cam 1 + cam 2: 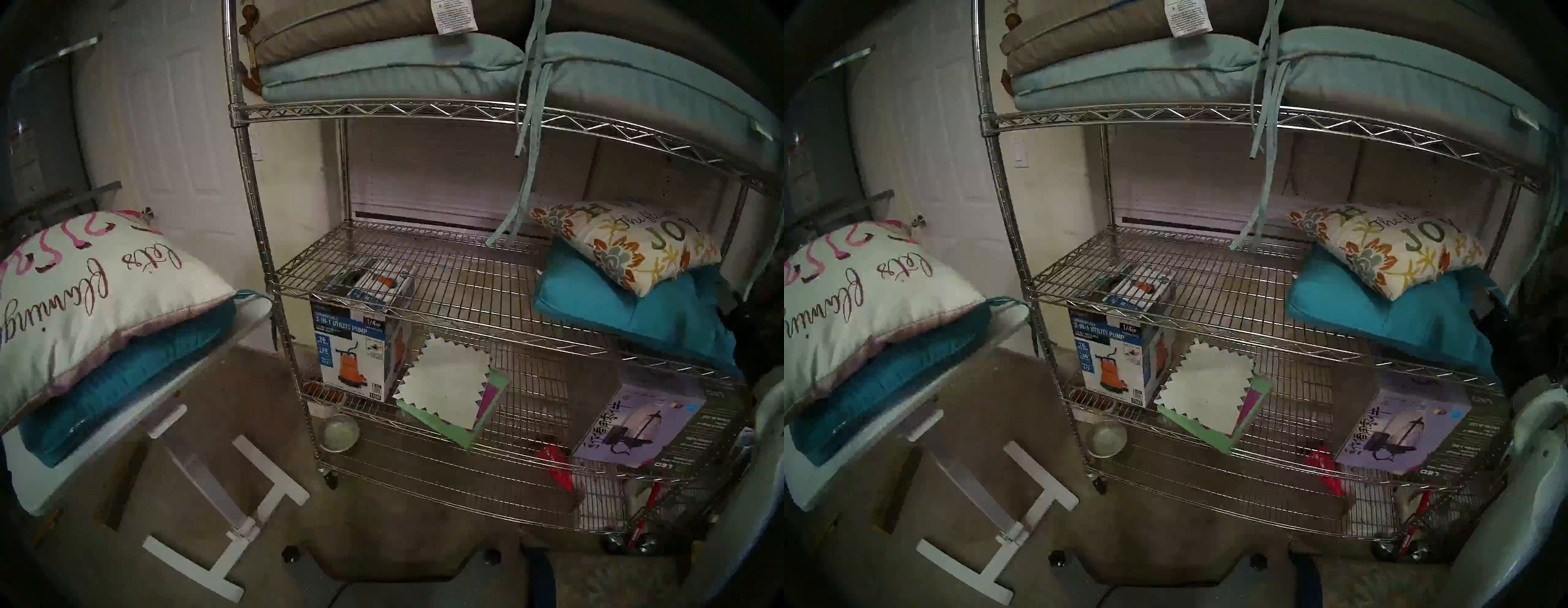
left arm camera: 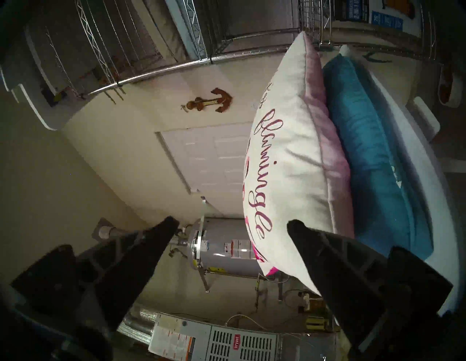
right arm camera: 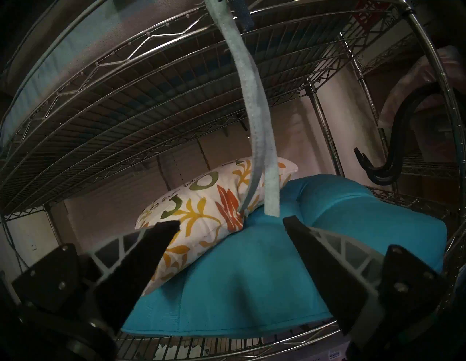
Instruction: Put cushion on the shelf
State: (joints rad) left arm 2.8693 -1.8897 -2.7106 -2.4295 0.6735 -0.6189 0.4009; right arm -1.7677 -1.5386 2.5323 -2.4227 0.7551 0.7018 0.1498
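Two grippers were seen spread wide, nothing gripped. Left gripper (image 2: 233, 227): white flamingo cushion (image 2: 290, 163) was found just beyond its right finger, stacked on dark teal cushion (image 2: 373, 156) on white table (image 2: 413, 141); contact could not be told. Water heater (image 2: 227, 249) was seen farther off. Right gripper (image 3: 230, 223): turquoise cushion (image 3: 252, 272) was seen just ahead on middle tier of shelf (image 3: 126, 141), floral cushion (image 3: 201, 209) on top, pale ties (image 3: 254, 126) dangling before it.
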